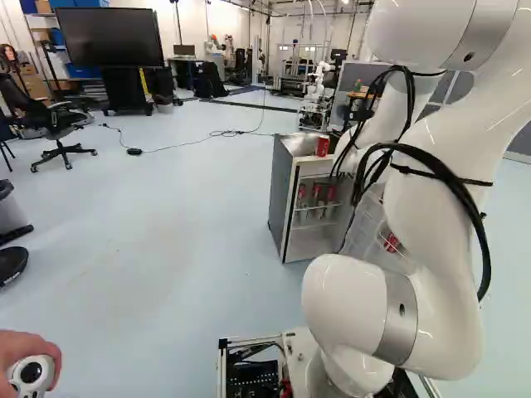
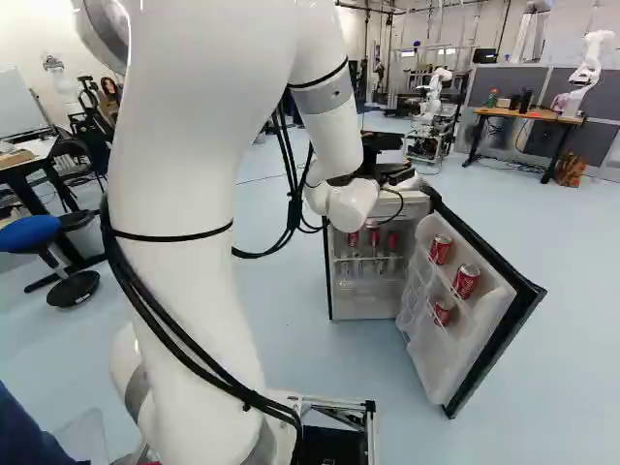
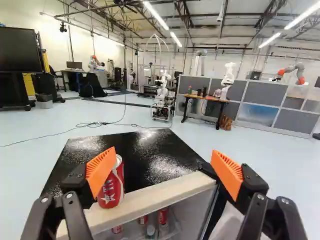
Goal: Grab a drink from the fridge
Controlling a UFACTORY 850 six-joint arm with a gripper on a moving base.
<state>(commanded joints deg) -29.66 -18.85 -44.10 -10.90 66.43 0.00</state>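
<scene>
Atop the fridge (image 3: 147, 152), we should clasp the can (image 3: 113, 187) (likely slippery, dentable) mid-body; our gripper (image 3: 164, 167), fingers wide apart, holds nothing.

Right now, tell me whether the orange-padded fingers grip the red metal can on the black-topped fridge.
No, the fingers stand wide apart, the can near only one of them.
</scene>
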